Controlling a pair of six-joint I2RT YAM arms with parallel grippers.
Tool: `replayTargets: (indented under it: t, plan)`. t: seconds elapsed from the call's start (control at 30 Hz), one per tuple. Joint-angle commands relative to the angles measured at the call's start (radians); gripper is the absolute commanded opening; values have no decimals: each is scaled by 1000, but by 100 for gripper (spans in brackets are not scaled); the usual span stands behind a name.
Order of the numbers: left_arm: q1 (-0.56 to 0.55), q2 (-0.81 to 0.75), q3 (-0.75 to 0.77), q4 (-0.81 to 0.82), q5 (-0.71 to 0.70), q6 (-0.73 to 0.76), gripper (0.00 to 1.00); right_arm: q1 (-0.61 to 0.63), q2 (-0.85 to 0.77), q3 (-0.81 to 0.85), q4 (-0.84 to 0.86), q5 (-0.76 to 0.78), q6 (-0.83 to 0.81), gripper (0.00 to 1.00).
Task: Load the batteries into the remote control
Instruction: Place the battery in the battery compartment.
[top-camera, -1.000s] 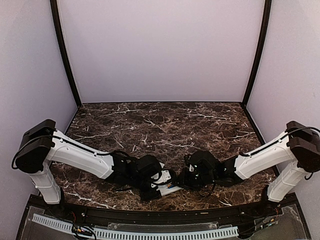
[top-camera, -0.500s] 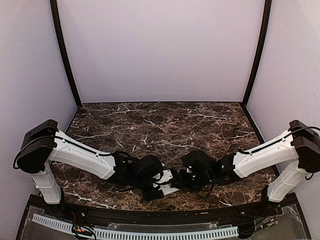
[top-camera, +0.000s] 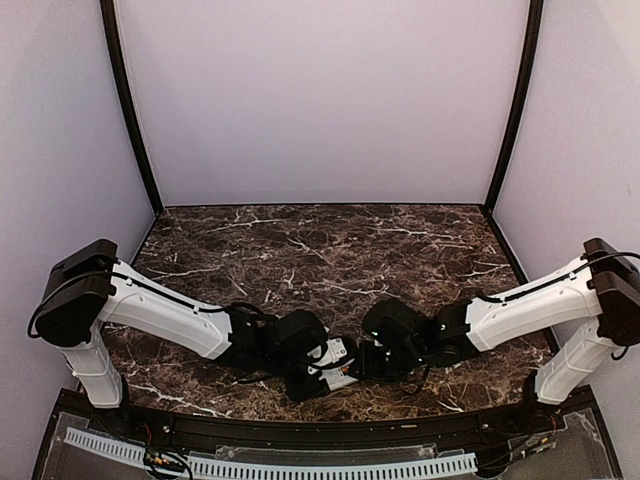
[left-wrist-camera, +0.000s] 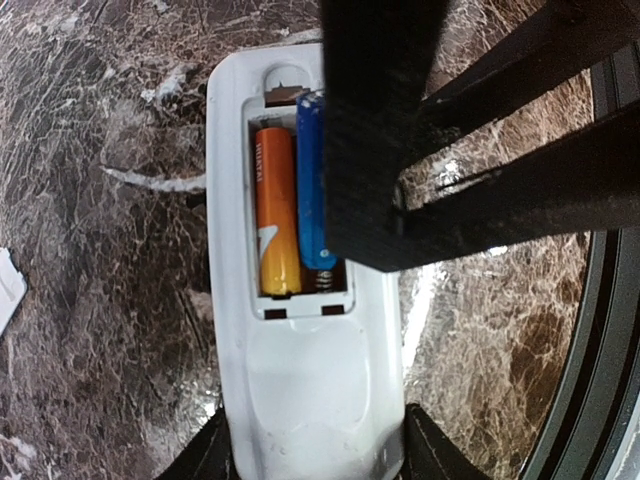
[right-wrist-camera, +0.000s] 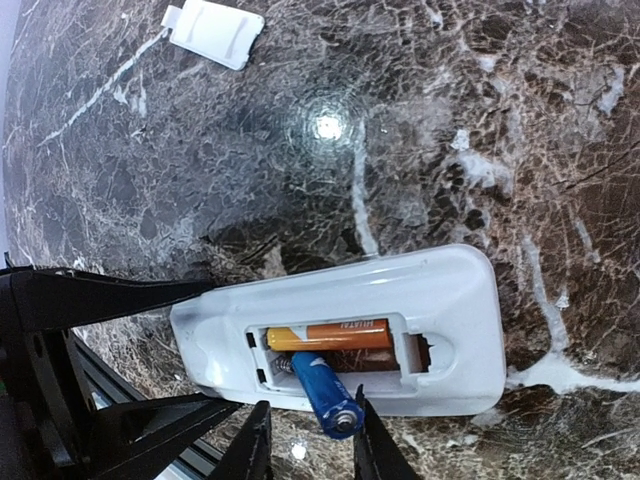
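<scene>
- remote control (right-wrist-camera: 430, 300) lies back-up on desk (right-wrist-camera: 400, 120); left jaws clamp its end to steady it
- orange battery (left-wrist-camera: 277, 215) seated; blue battery (right-wrist-camera: 322, 392) tilted, spring end in, other end raised between right jaws
- right jaws: opening, letting go of blue battery
- left wrist view: black finger covers much of blue battery; top view hides compartment

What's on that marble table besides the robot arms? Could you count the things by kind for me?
Batteries: 2, the orange battery and the blue battery
Remote control: 1
Loose white battery cover: 1
Total: 4
</scene>
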Motion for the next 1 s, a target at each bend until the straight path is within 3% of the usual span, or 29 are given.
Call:
replayTargets:
  t: [0.0,0.23,0.47,0.73,0.97]
  plan:
    - [-6,92,-38,-70,74,-17,0,14,-17,25,-40,32,-29,27]
    - [-6,96,-37,-69,79,-15,0,15,-22,46,-88,51,-39,34]
    - [-6,98,-38,-72,78,-12,0,-2,-89,61,-170,55,-81,34]
    - [-6,100,-38,-75,76,-12,0,-62,-148,50,-262,18,-123,32]
    - [-6,103,-38,-75,70,-12,0,-126,-135,36,-208,-26,-185,23]
